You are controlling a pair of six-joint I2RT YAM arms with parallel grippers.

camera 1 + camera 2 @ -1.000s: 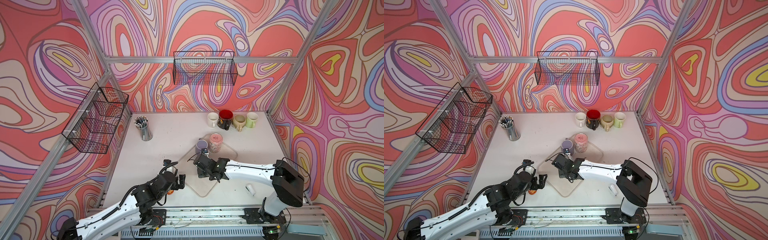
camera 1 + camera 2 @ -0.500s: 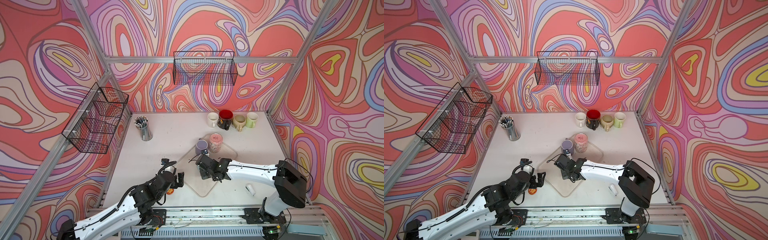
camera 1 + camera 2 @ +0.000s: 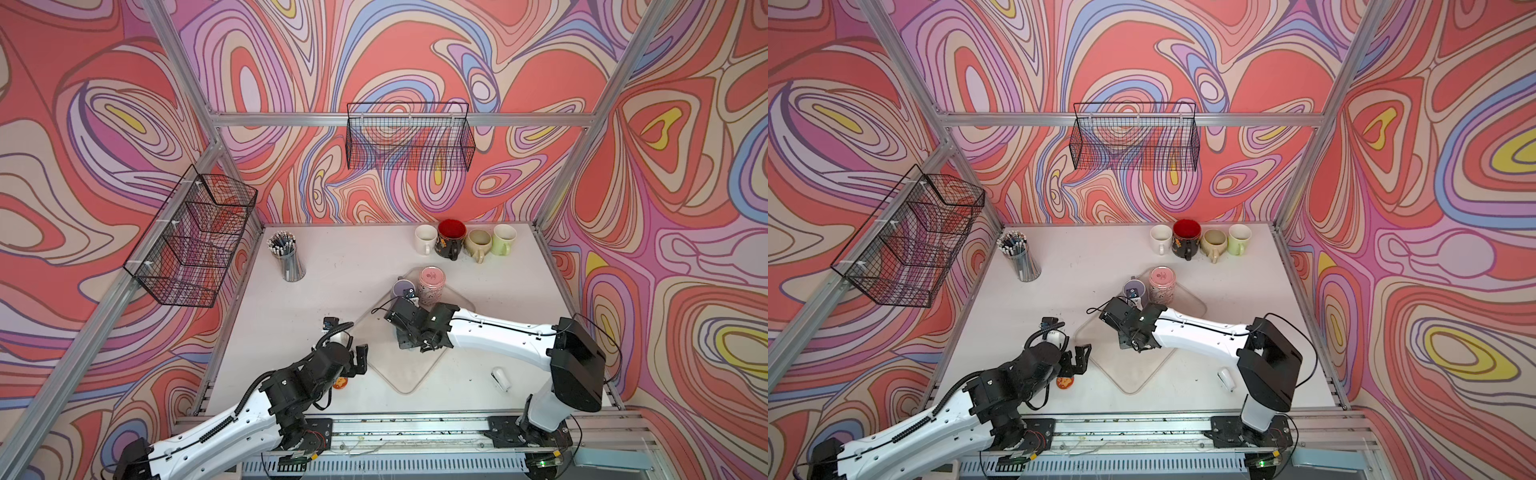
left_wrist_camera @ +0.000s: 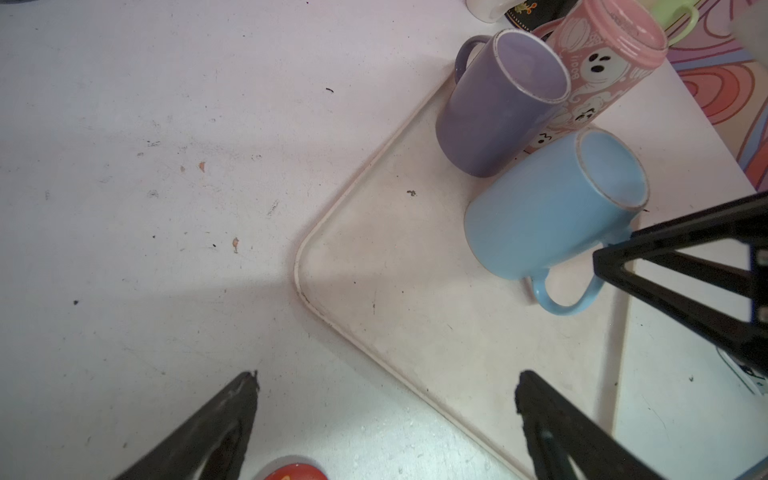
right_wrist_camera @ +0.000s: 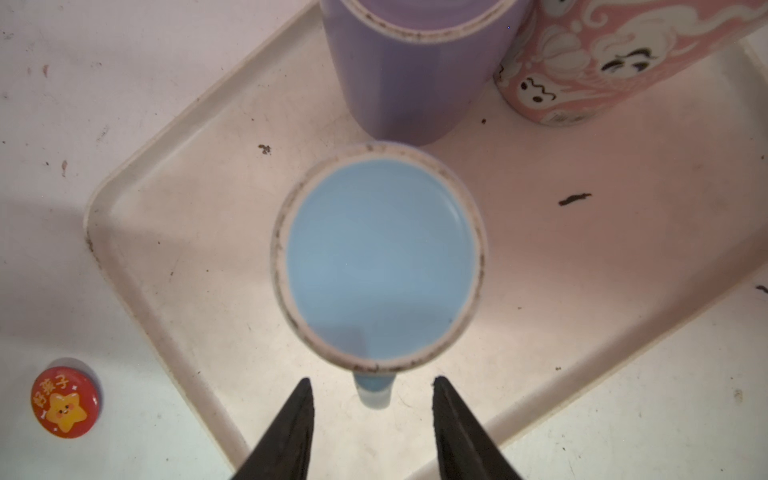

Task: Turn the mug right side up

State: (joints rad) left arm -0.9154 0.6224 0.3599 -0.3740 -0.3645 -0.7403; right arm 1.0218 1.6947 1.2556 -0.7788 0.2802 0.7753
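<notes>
Straddles the handle (image 5: 372,392) of the blue mug (image 5: 380,257) with right fingers (image 5: 291,428) parted, not gripping. Holds left fingers (image 4: 224,419) wide open above the counter (image 4: 124,208).

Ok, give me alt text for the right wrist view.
A light blue ceramic mug stands on a cream plastic tray, its handle untouched between the fingertips of the open right end effector. Beyond it stand a purple ceramic mug and a pink ghost-printed tumbler.

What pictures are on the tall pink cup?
White cartoon ghosts with black eyes on the pink cup, clearest in the left wrist view.
</notes>
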